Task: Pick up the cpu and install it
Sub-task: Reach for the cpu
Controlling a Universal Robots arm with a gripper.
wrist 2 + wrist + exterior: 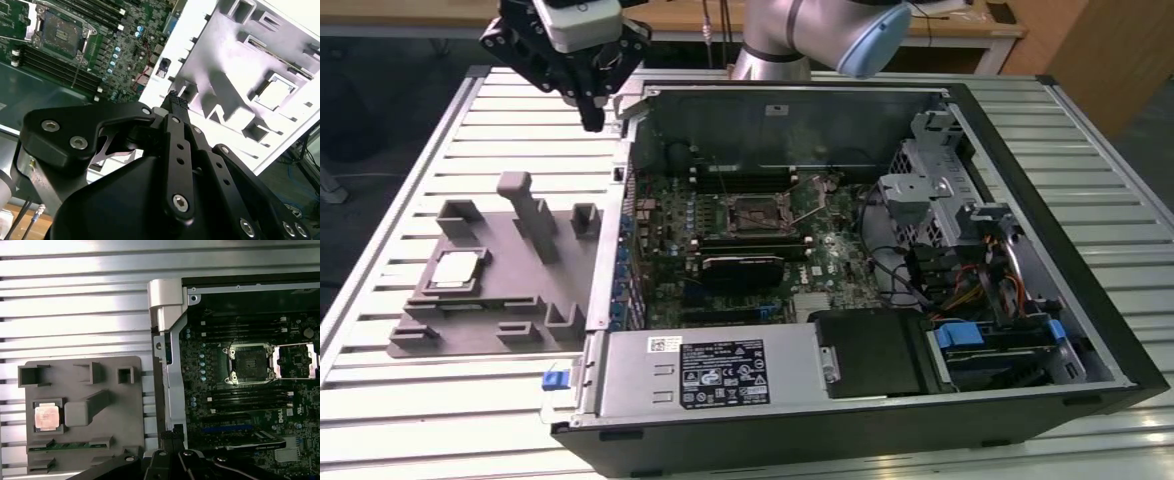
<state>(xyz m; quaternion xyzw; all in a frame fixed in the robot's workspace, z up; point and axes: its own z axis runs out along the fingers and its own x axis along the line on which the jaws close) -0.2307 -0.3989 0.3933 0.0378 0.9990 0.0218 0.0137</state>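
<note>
The cpu [458,270] is a small square chip with a pale metal top, lying flat in a recess of the grey fixture block [520,300] on the table, to the exterior view's left of the open computer case. Both wrist views show the cpu [46,416] [274,95] in its recess. The empty black socket [758,212] with its metal frame sits on the motherboard, and both wrist views catch the socket [250,363] [60,31]. My gripper [594,120] hangs high above the table by the case's far left corner, shut and empty, well away from the cpu.
The case [1014,400] lies on its side on the slatted metal table [400,180], its near end holding the power supply [707,370] and a drive cage. Upright posts rise from the fixture block. The case's left wall [607,260] stands between fixture and motherboard.
</note>
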